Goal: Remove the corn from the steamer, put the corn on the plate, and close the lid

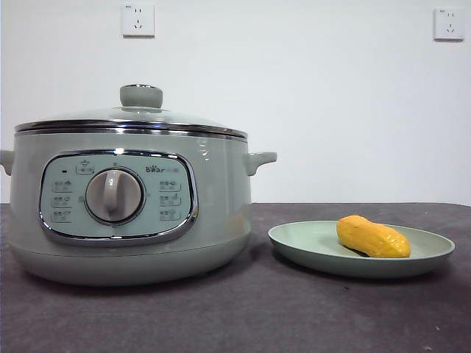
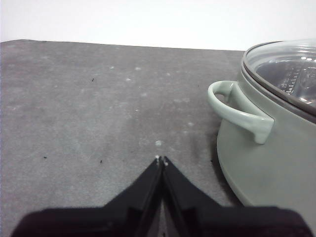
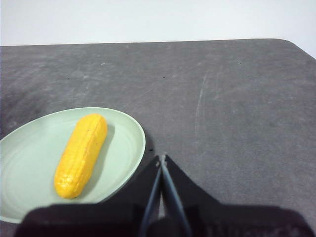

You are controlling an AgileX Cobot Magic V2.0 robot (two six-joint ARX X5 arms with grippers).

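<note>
Corn (image 1: pixel 372 237) lies on plate (image 1: pixel 360 257), beside steamer (image 1: pixel 132 213); lid (image 1: pixel 132 121) seated on it. Left pincer (image 2: pixel 161 160) and right pincer (image 3: pixel 161 159) both closed, empty, above worktop (image 1: pixel 243 316).

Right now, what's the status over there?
Left gripper shut, empty, beside steamer. Right gripper shut, empty, beside plate. Corn on plate, lid on steamer. Nothing in the way.

Bare grey table (image 1: pixel 243 316) in front and between | steamer (image 1: pixel 132 213), lid (image 1: pixel 132 121) seated, blocks left | plate (image 1: pixel 309 246) with corn (image 1: pixel 372 237) occupies right | space above both open
</note>
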